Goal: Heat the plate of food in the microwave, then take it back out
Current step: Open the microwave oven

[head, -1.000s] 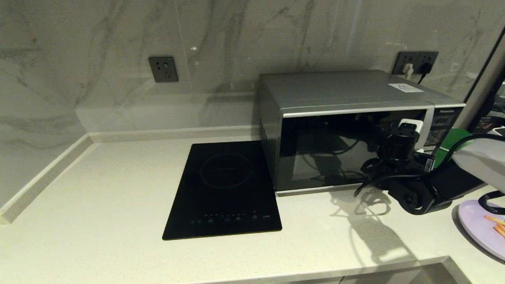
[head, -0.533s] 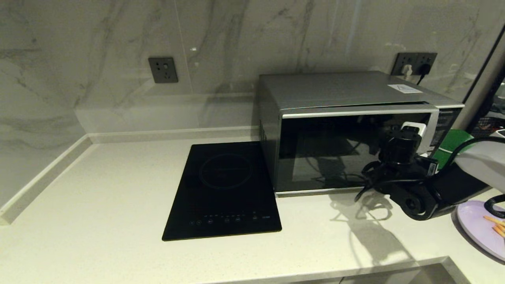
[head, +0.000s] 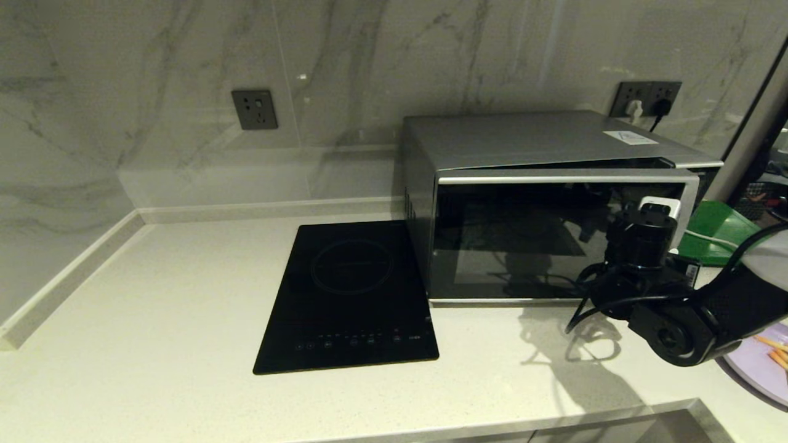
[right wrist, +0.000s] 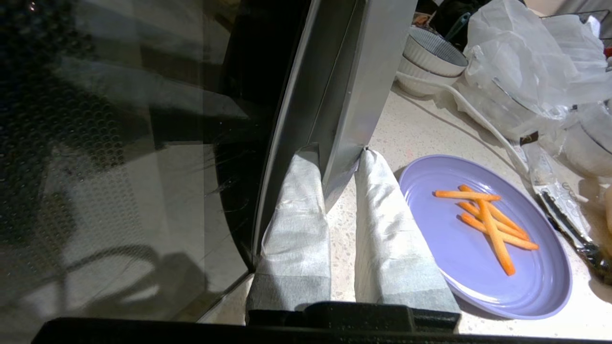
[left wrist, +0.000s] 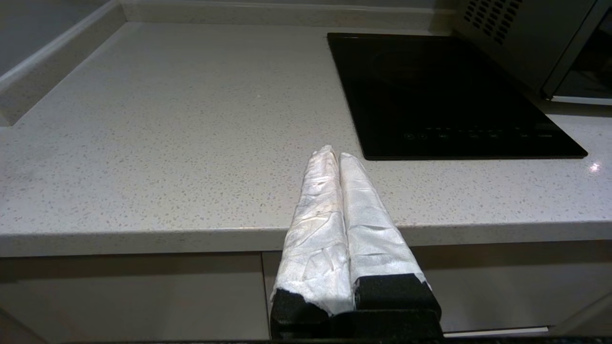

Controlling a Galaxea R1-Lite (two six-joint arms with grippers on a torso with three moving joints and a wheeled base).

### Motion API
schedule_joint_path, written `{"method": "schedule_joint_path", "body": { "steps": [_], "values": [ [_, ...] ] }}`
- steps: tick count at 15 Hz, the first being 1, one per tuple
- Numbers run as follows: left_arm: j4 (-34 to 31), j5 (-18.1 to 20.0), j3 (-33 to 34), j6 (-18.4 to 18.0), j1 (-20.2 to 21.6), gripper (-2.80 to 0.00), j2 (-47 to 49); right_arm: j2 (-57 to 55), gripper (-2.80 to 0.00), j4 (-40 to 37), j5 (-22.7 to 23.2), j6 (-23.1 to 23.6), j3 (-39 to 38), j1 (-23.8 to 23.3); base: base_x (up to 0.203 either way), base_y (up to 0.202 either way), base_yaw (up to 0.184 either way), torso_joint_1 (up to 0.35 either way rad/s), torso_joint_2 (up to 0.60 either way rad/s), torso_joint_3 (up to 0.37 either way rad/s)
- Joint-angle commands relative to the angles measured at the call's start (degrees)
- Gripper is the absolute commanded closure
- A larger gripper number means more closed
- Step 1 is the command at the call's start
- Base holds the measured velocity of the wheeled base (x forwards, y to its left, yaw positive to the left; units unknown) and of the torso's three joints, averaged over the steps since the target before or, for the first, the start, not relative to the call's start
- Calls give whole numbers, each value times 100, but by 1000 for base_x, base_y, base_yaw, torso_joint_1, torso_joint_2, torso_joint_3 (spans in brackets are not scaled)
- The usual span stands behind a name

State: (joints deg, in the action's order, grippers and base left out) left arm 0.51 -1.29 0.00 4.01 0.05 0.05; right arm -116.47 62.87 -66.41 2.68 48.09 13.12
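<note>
In the head view the right tool [head: 662,212] is at the microwave [head: 542,203] door's edge, plate [head: 760,363] at its five o'clock on the bench [head: 154,320]; the right wrist view shows it clamped on the door's handle [right wrist: 344,114]; the left tool [left wrist: 339,162] is closed, empty.

We see a dim kitchen, lit from above and somewhat behind us. In the head view the right arm [head: 689,314] throws a soft tangled shadow onto the pale table [head: 184,295], toward its front edge. The marble wall [head: 154,92] carries soft sheen and one small bright glint. The microwave [head: 542,203] has a dark glass door that mirrors the arm and cables, and in the right wrist view it is crossed by grey reflections. There the purple plate [right wrist: 483,267] and its orange sticks look crisp, while the plastic bags [right wrist: 526,71] beyond glare white. In the left wrist view a tiny highlight sparkles beside the black hob [left wrist: 449,95]; the wrapped fingers [left wrist: 325,215] shine bright.
</note>
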Motion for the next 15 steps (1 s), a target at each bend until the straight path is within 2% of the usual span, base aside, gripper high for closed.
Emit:
{"method": "schedule_joint_path", "body": {
  "steps": [1, 5, 10, 12, 14, 15],
  "values": [
    [2, -3, 0, 3, 4, 0, 4, 45, -280, 155, -21, 22, -132, 7, 0, 0, 0, 0, 0, 0],
    [2, -3, 0, 3, 4, 0, 4, 195, -280, 336, 37, 9, -279, 21, 0, 0, 0, 0, 0, 0],
    [2, -3, 0, 3, 4, 0, 4, 1355, -280, 545, 270, 86, -860, 473, 0, 0, 0, 0, 0, 0],
    [2, -3, 0, 3, 4, 0, 4, 2069, -280, 535, 337, 457, -875, 624, 0, 0, 0, 0, 0, 0],
    [2, -3, 0, 3, 4, 0, 4, 2745, -280, 474, 483, 1222, -635, 705, 0, 0, 0, 0, 0, 0],
    [2, -3, 0, 3, 4, 0, 4, 2963, -280, 287, 552, 1569, -272, 723, 0, 0, 0, 0, 0, 0]
  ]
}}
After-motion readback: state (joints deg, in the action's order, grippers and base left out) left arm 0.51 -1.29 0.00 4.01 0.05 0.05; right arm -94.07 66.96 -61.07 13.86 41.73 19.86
